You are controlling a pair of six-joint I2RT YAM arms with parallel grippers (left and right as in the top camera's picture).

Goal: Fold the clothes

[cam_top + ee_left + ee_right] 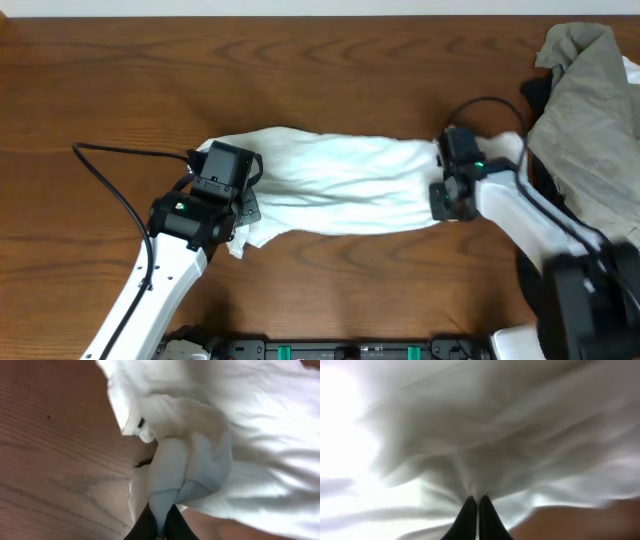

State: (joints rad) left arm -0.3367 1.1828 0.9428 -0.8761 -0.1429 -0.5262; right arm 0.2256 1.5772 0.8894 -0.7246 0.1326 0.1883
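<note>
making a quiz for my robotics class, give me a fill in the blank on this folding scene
1. The left gripper and the right gripper are both ____ on the stretched garment.
2. That garment's colour is ____.
3. The grey-green clothes pile lies nearest the ____ arm.
4. The table has a surface of ____.

Missing words: shut; white; right; wood.

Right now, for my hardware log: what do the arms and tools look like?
The left arm and right arm have white shells, black wrist housings with small green lights, and black cables. Tool fingers are slim, black, tapered.
</note>
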